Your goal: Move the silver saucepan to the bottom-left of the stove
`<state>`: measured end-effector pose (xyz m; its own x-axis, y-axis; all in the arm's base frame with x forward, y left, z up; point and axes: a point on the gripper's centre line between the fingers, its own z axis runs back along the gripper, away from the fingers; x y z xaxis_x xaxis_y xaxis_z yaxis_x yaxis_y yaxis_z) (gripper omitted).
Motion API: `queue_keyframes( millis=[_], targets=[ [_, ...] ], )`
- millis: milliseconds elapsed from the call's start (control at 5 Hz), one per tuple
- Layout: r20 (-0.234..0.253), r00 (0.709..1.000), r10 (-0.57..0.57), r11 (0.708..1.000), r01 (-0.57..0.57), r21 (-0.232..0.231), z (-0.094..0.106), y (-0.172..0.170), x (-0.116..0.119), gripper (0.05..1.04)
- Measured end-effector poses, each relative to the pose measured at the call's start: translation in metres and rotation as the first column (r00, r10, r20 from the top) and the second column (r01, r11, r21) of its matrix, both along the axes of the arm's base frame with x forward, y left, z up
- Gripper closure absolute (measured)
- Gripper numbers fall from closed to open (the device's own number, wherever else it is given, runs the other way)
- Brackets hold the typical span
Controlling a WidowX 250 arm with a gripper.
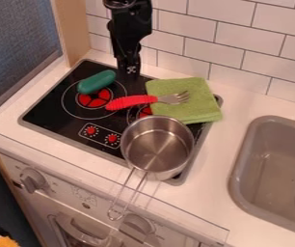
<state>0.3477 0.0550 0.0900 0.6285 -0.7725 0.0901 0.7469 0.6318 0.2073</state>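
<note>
Camera view — gripper (129,73) over back of stove (53,110), you can't tell jaw opening or hold — pan (155,149) at front-right corner.

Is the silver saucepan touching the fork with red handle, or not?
Apart: in the camera view, green cloth and black stove show between the saucepan and the fork.

High view, slanting down over stove (50,116) and sink (266,166) toward tiled wall (233,31), fairly near
</note>
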Motion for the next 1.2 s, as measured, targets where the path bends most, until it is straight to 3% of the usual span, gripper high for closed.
queue_keyframes(
  millis=[200, 400, 600, 800, 1000, 1200],
  targets=[
    [-0.036, 0.999, 0.013, 1.0, -0.013, -0.009, -0.012, -0.001, -0.004, 0.083],
    [-0.072, 0.991, 0.113, 0.993, -0.116, -0.036, -0.026, -0.005, -0.019, 0.083],
    [-0.055, 0.975, 0.215, 0.973, -0.219, -0.073, -0.015, -0.019, -0.025, 0.083],
    [-0.053, 0.936, 0.348, 0.933, -0.351, -0.079, -0.007, -0.033, -0.034, 0.083],
    [-0.063, 0.863, 0.502, 0.855, -0.506, -0.116, -0.001, -0.05, -0.039, 0.083],
    [-0.118, 0.758, 0.642, 0.746, -0.653, -0.131, -0.006, -0.06, -0.047, 0.083]
  ],
)
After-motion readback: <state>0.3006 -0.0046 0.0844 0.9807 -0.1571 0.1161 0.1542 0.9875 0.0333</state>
